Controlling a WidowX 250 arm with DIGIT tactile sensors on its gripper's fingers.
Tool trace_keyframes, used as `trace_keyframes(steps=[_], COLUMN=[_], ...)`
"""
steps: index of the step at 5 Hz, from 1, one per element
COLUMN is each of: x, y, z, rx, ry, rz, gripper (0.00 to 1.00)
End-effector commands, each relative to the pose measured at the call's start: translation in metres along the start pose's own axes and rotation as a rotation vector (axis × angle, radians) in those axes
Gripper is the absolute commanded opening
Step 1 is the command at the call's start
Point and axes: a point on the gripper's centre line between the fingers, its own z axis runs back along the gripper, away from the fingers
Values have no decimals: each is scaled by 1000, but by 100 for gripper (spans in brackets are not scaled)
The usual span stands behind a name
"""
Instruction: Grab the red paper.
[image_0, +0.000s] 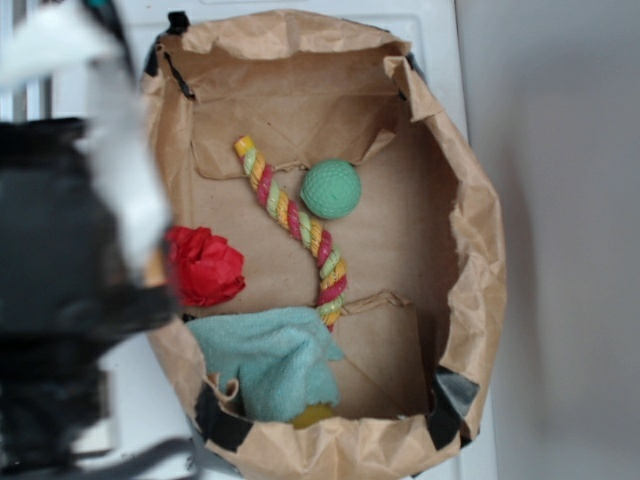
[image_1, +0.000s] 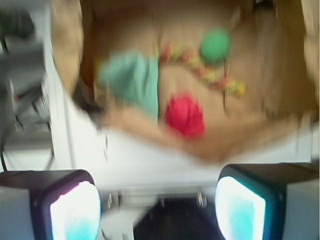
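Note:
The red paper (image_0: 205, 265) is a crumpled bright red wad lying inside the brown paper bag (image_0: 470, 200), against its left wall. The blurred wrist view shows the red paper (image_1: 185, 116) near the bag's near rim, ahead of my gripper (image_1: 157, 210). My gripper is open, its two pale pads wide apart with nothing between them, and it hovers outside the bag over the white surface. In the exterior view the arm (image_0: 60, 280) is a dark blurred mass at the left, just beside the bag.
Inside the bag lie a green ball (image_0: 331, 189), a red-yellow-green twisted rope toy (image_0: 295, 225) and a teal cloth (image_0: 270, 355) with something yellow (image_0: 314, 415) under it. The bag's crumpled walls stand up around them. Grey surface lies to the right.

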Motion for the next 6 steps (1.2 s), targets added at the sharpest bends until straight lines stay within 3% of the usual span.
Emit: trace_keyframes(steps=[1, 5, 6], x=[55, 55, 47], y=[39, 39, 47], z=[-25, -25, -53], rx=[45, 45, 33], ry=[-35, -35, -47], rz=[43, 43, 32], gripper=[100, 100, 100])
